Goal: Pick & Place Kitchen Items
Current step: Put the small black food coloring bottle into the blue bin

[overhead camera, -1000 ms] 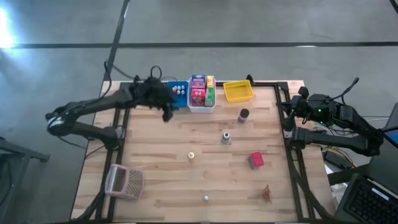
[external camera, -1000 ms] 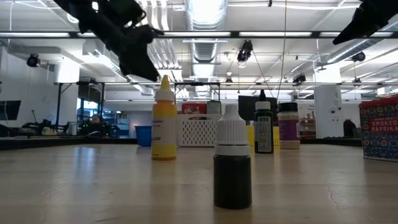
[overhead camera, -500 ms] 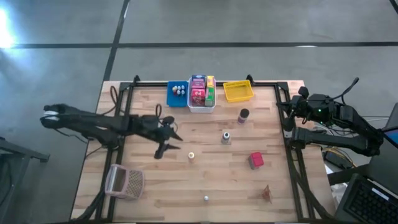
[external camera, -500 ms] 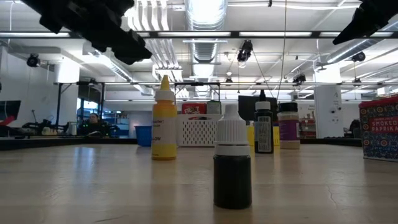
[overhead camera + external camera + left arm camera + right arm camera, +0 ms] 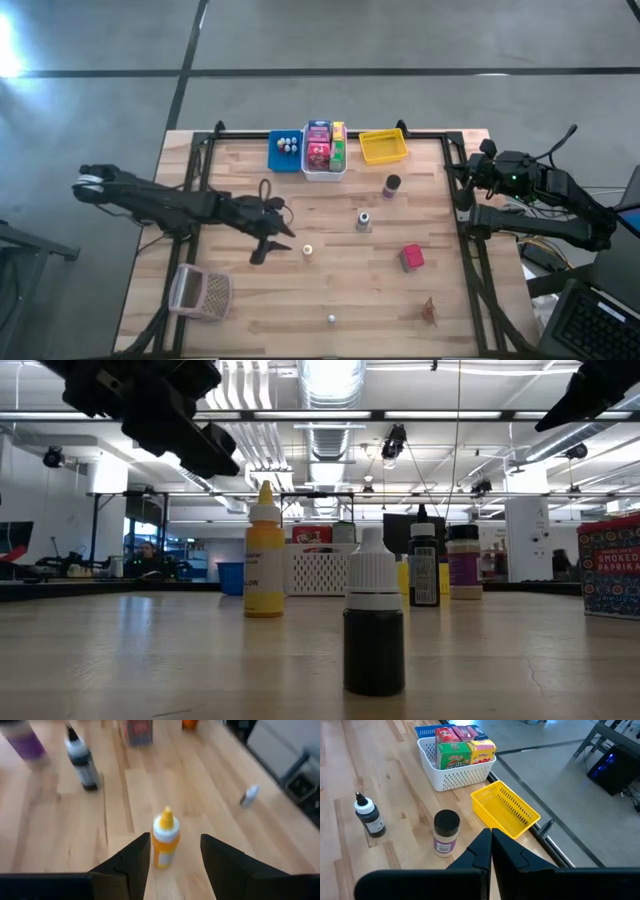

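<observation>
Item: small yellow dropper bottle (image 5: 164, 839), white-collared with a pointed yellow tip, standing upright on the bench (image 5: 240, 310) near its middle; in the high view it is being shown as a pale dot (image 5: 308, 251) just beside the left gripper (image 5: 272, 243).

Left gripper (image 5: 172, 854): jaws are being held partly open, empty, one finger to each side of the bottle and apart from it, in line for a grasp.

Right gripper (image 5: 487, 851): jaws are being kept closed on nothing, parked at the right edge of the bench (image 5: 462, 192).

Handling, as judged: bottle is being taken for light, stiff plastic, smooth and round, tall for its base and so easily tipped by a glancing finger. Hold is best being taken on the straight body below the white collar, squarely across its width; the tapered tip is being judged too narrow and slippery.

Other stock: dark dropper bottle (image 5: 364, 221), purple-labelled jar (image 5: 391, 184), pink box (image 5: 411, 257); boxes are sitting in the white basket (image 5: 324, 172).
</observation>
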Available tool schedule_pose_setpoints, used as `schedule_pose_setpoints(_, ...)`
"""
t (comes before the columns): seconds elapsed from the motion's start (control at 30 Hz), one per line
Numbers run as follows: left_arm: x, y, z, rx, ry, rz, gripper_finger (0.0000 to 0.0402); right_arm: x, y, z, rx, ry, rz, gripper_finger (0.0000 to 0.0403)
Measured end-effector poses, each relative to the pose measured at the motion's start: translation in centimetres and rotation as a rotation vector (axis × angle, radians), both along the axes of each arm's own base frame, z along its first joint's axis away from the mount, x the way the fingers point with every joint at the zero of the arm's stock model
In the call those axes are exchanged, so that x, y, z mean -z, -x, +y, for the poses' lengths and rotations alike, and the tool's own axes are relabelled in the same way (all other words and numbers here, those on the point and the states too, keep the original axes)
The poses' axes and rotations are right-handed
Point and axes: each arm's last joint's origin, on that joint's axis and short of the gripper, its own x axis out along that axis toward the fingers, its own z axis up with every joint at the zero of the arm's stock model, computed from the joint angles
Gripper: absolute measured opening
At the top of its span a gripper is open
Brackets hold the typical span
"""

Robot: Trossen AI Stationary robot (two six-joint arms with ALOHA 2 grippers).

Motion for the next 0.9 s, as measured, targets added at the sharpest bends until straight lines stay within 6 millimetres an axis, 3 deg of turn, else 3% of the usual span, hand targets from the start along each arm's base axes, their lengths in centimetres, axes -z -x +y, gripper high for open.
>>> schedule_pose_setpoints(0.17,-1.2,-1.1,-0.3,0.015,-0.011,0.155,0.0179,0.0,0.0,0.0,0.000,-0.001,0.000,0.0008)
schedule_pose_setpoints(0.4,-1.8,-0.7,-2.6,0.099,-0.030,0.185,0.0178,0.0,0.0,0.0,0.000,0.000,0.000,0.0008)
schedule_pose_setpoints(0.67,-0.4,-0.1,-3.0,-0.042,-0.171,0.200,0.0177,0.0,0.0,0.0,0.000,0.000,0.000,0.0008)
schedule_pose_setpoints(0.9,-0.7,-0.5,-2.7,-0.184,-0.156,0.152,0.0177,0.0,0.0,0.0,0.000,-0.001,-0.001,0.0008)
